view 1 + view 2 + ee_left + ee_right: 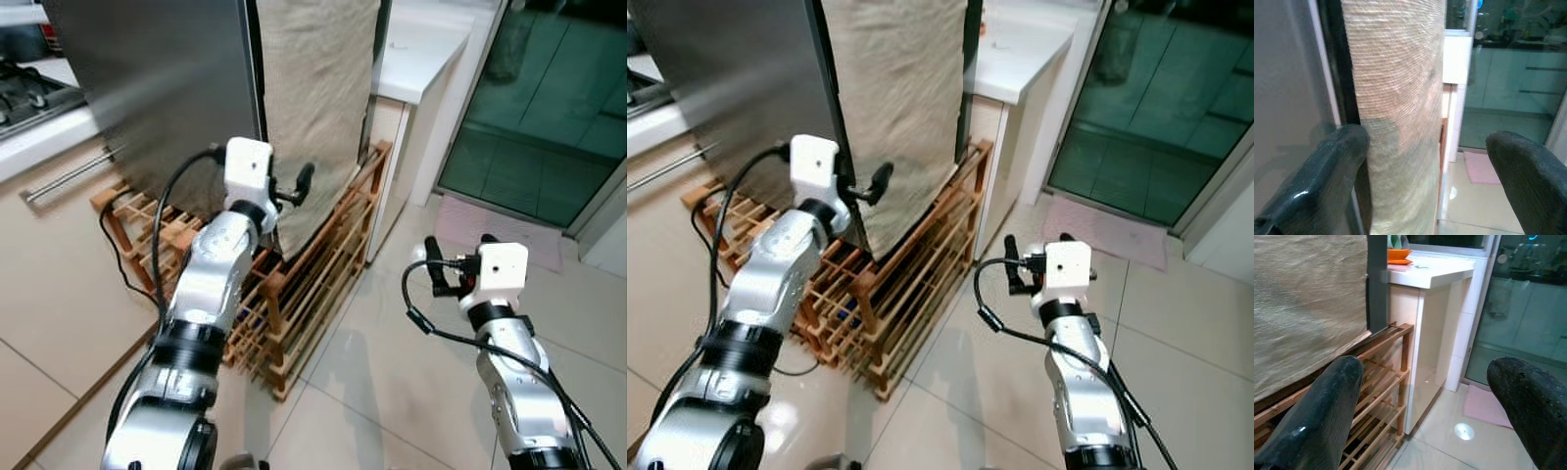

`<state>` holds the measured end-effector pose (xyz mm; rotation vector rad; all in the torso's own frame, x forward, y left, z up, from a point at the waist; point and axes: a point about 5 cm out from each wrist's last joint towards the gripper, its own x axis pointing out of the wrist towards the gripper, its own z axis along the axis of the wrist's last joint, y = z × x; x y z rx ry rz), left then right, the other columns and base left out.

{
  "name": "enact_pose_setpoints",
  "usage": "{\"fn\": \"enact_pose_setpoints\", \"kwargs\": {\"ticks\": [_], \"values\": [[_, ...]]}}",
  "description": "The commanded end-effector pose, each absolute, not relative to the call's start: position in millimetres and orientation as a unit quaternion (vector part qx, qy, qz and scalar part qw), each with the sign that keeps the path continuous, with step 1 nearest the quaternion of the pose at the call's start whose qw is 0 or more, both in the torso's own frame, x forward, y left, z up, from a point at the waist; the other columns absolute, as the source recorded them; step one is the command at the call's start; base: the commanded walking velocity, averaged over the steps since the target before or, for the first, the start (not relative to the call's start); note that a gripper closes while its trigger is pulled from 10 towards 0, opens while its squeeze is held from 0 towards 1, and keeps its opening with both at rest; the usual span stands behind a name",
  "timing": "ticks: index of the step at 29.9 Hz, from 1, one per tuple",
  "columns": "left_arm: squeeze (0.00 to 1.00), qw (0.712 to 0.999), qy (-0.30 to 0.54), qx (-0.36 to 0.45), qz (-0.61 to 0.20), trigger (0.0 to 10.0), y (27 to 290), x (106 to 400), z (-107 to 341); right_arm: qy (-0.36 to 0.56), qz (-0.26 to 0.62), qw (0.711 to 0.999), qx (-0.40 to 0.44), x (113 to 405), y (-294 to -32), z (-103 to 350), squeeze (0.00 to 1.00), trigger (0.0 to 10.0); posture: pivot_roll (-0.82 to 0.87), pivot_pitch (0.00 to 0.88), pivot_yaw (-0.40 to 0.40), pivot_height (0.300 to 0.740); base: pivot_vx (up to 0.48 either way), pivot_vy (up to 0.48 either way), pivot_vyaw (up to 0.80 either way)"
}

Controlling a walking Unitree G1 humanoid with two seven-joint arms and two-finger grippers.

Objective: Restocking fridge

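Note:
The steel fridge stands at the upper left, its door shut. Beside its dark edge a beige towel hangs down the front. My left gripper is raised at the towel's lower part, just right of that edge. It is open, and in the left wrist view its fingers straddle the towel without holding it. My right gripper hovers lower on the right above the floor tiles. It is open and empty, facing the white cabinet.
A low wooden slatted rack stands on the floor against the fridge's base. A black cable runs by it. A white counter holds an orange item. A glass door and a pink mat lie to the right. A stove is at the far left.

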<state>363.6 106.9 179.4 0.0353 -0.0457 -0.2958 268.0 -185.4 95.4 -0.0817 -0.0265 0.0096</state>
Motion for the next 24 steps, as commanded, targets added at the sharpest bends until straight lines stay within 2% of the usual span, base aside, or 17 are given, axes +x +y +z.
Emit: {"fn": "enact_pose_setpoints", "kwargs": {"ticks": [1, 10, 19, 24], "values": [[0.0, 0.99, -0.022, 0.023, -0.135, 10.0, 109, 368, 185, -0.014, -0.007, 0.999, -0.042, 264, -191, 98, 0.0, 10.0, -0.1, 0.0, 0.019, 0.726, 0.0, 0.0, 0.0], [0.0, 0.994, -0.013, -0.008, -0.106, 10.0, 107, 372, 184, -0.001, -0.008, 0.999, -0.047, 255, -193, 94, 0.0, 10.0, -0.12, 0.0, 0.014, 0.726, 0.0, 0.0, 0.0], [0.0, 0.992, 0.031, -0.076, -0.098, 10.0, 107, 359, 165, 0.003, -0.01, 0.999, -0.048, 257, -194, 94, 0.0, 10.0, -0.12, 0.0, 0.015, 0.726, 0.0, 0.0, 0.0], [0.0, 0.991, 0.041, -0.084, -0.095, 10.0, 108, 355, 159, 0.004, -0.009, 0.999, -0.046, 257, -192, 93, 0.0, 10.0, -0.11, 0.0, 0.014, 0.726, 0.0, 0.0, 0.0]]}}
